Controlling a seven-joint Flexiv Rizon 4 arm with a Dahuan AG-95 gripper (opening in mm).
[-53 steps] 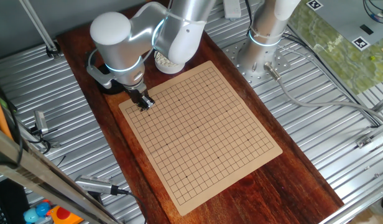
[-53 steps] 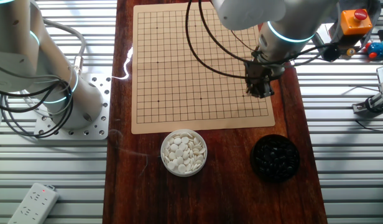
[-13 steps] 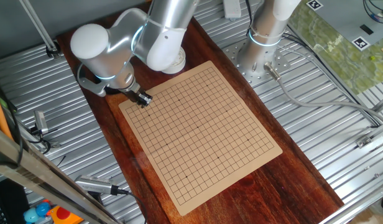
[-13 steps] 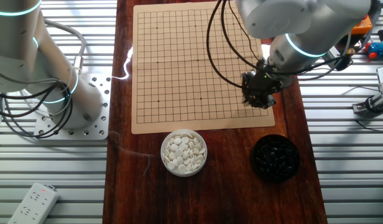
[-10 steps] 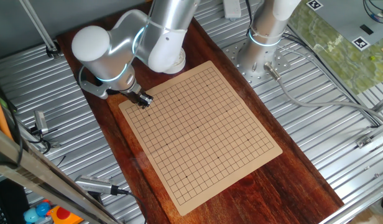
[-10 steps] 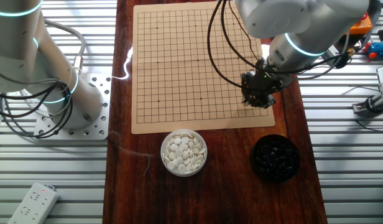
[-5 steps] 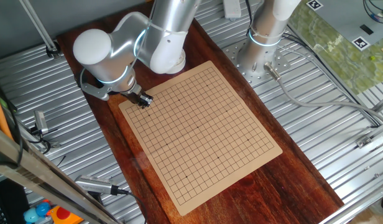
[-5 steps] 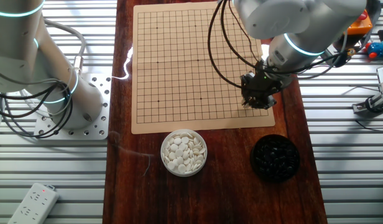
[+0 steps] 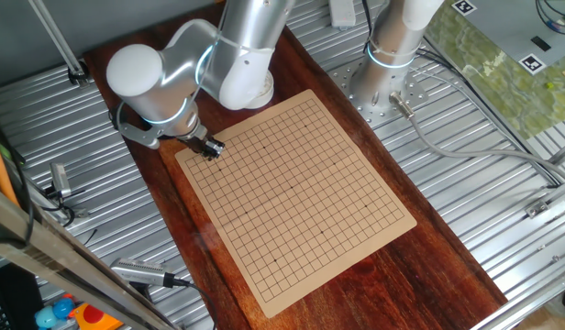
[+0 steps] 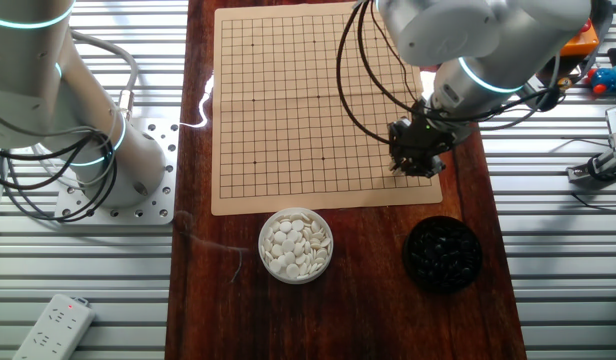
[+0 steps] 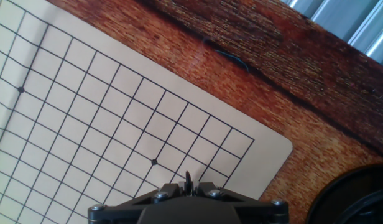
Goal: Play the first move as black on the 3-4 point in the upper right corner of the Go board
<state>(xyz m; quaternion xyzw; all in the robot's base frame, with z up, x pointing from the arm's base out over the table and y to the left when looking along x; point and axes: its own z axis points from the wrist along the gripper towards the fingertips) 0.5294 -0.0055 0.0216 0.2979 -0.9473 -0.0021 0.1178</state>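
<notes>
The tan board (image 9: 301,197) lies on the dark wooden tabletop, its grid bare of stones. My gripper (image 9: 209,148) hangs low over the board's corner nearest the bowls (image 10: 413,163). In the hand view the gripper (image 11: 188,185) is shut on a thin black stone (image 11: 188,180) held edge-on between the fingers. It sits just right of a corner star dot (image 11: 154,162), close above the board (image 11: 117,112). Whether the stone touches the sheet I cannot tell.
A black bowl of black stones (image 10: 443,253) and a white bowl of white stones (image 10: 296,244) stand on the wood beside the board edge. The black bowl's rim (image 11: 359,193) shows at the hand view's lower right. A second arm's base (image 10: 118,170) stands off the wood.
Since 5.3 s ago the arm swung outward and the gripper tilted while staying over the same corner. Over the last second it has hardly moved.
</notes>
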